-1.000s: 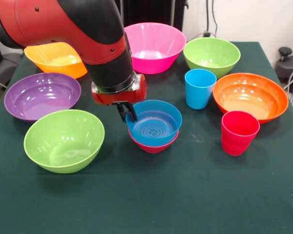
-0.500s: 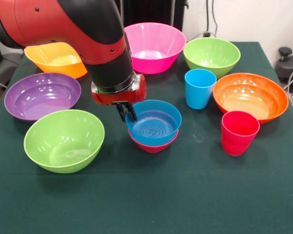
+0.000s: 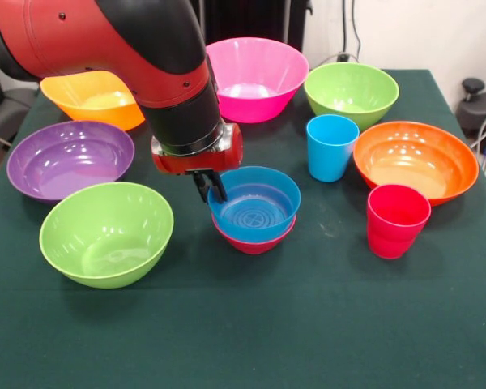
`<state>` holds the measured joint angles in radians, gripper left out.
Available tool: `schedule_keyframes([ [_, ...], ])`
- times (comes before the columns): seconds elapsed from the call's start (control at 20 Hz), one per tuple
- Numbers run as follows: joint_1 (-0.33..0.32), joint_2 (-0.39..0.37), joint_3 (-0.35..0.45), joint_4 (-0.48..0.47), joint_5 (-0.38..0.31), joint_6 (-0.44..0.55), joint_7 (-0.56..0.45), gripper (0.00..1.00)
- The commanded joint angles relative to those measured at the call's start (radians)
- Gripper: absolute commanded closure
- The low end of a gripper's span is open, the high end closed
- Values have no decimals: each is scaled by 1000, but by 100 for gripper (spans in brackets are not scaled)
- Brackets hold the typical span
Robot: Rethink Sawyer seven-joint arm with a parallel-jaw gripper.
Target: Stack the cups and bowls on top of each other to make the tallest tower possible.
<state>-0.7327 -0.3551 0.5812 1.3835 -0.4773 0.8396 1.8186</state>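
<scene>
A small blue bowl (image 3: 255,207) sits nested in a small red bowl (image 3: 255,243) at the table's middle. My gripper (image 3: 211,188) hangs at the blue bowl's left rim, its dark fingers closed on that rim. A light blue cup (image 3: 332,147) stands upright to the right, behind the pair. A red-pink cup (image 3: 397,220) stands upright further right and nearer. Both cups are apart from the gripper.
Large bowls ring the middle: lime green (image 3: 105,233) front left, purple (image 3: 69,158) left, yellow-orange (image 3: 93,97) back left, pink (image 3: 255,77) at the back, lime green (image 3: 351,93) back right, orange (image 3: 415,158) right. The green cloth (image 3: 308,324) spreads in front.
The gripper and the blue bowl are still where they were. Nothing else has moved.
</scene>
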Motion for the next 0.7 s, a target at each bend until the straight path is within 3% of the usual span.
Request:
schedule_keyframes([
  [0.05, 16, 58, -8, 52, -78, 1, -189, 100],
  [0.7, 34, 42, -28, 42, -90, 46, -192, 100],
])
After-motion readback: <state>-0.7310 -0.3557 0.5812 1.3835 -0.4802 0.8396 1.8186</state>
